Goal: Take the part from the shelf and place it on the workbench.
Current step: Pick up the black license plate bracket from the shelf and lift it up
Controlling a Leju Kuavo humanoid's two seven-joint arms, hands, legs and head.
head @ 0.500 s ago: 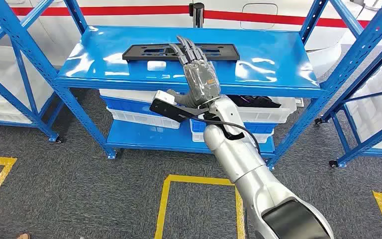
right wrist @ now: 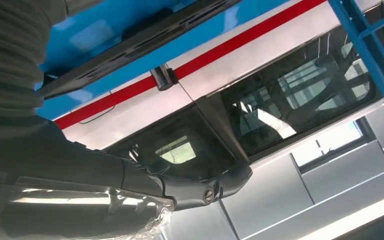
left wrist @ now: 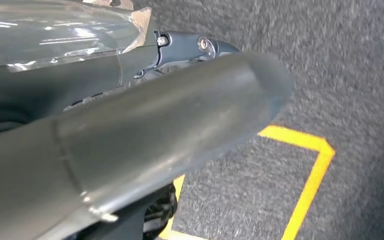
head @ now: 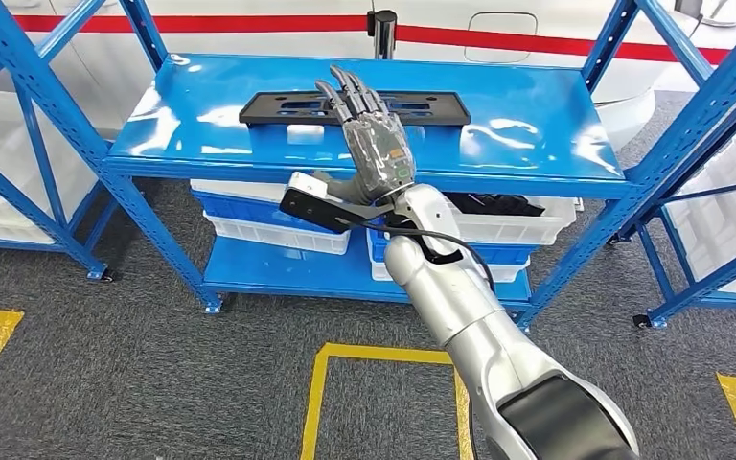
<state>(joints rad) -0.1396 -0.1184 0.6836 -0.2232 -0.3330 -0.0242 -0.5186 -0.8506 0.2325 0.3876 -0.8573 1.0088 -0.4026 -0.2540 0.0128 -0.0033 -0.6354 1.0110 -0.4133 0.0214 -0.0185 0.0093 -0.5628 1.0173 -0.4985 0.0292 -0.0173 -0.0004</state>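
Note:
A long flat black part [head: 278, 107] lies across the middle of the blue top shelf [head: 537, 125]. My right hand [head: 376, 144] is stretched out over the shelf's front edge, and its straight fingers [head: 345, 91] lie above the middle of the part without closing on it. In the right wrist view the part [right wrist: 130, 47] runs along the blue shelf [right wrist: 85, 35] beyond my right hand [right wrist: 80, 190], whose thumb points away with nothing in it. My left hand [left wrist: 130, 125] hangs over grey carpet and holds nothing.
White and blue bins [head: 268, 225] fill the lower shelf levels. Blue rack uprights [head: 666, 144] and neighbouring racks stand on both sides. A silver post [head: 380, 29] rises behind the shelf. Yellow floor lines [head: 383, 353] mark the carpet in front.
My right hand has pushed slightly further over the part and a little to the left. The head camera has shifted a little.

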